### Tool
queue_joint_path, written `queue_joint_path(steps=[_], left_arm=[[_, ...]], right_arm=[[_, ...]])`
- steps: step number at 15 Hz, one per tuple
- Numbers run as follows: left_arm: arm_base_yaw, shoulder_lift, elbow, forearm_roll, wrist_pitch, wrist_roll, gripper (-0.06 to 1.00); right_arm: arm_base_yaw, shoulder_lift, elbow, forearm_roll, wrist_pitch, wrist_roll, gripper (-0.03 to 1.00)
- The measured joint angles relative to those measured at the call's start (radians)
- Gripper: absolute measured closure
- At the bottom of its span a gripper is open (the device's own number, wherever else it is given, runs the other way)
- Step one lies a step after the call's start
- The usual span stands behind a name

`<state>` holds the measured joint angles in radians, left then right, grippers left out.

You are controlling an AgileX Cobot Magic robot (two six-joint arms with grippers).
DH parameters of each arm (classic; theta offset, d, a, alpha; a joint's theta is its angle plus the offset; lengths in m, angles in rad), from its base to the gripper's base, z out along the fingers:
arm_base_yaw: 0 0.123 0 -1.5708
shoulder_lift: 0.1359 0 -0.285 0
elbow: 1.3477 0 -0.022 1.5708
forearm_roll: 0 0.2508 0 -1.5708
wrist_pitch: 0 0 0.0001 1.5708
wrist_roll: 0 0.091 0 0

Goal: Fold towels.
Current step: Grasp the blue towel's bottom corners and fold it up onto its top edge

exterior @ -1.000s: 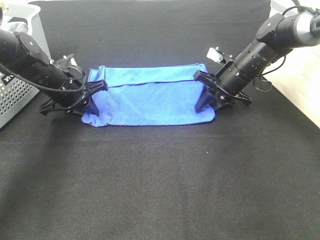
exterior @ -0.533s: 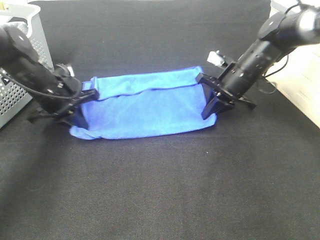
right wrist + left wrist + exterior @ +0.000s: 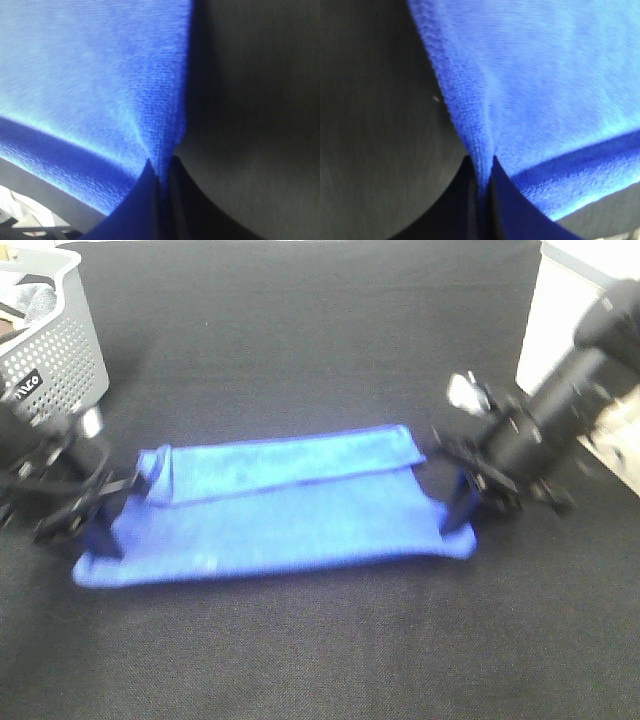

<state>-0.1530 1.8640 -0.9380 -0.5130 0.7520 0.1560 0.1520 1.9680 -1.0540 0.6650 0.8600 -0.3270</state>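
Left claw (image 3: 480,167) is closed on a thin pleat at the left edge of the towel (image 3: 290,510). Between the arms the towel lies partly folded on the black worktop (image 3: 320,650), near its middle. It looks light, soft and limp, likely to sag, so edges and corners seem the surest hold. Right claw (image 3: 161,167) pinches the right edge likewise.

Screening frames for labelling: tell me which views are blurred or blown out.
Exterior high: the left hand and right hand are smeared, the towel edges soft, the white surface at upper right blown out. Left wrist: towel weave at the grip fairly sharp, dark cloth streaked. Right wrist: soft throughout.
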Motion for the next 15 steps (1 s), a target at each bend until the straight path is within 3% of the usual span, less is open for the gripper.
queue_joint_path(steps=[3,6,10,15], left_arm=[[0.000,-0.065,0.129,-0.026,-0.097,0.000,0.94],[0.000,-0.074,0.122,-0.065,-0.152,0.000,0.94],[0.000,-0.072,-0.010,-0.081,-0.242,-0.027,0.94],[0.000,0.089,-0.204,-0.070,-0.253,-0.030,0.94]], right_arm=[[0.000,-0.023,0.089,0.026,-0.048,-0.040,0.97],[0.000,-0.024,0.063,0.034,-0.065,-0.066,0.97],[0.000,0.013,-0.132,0.038,-0.083,-0.073,0.97],[0.000,0.165,-0.379,0.036,-0.056,-0.072,0.97]])
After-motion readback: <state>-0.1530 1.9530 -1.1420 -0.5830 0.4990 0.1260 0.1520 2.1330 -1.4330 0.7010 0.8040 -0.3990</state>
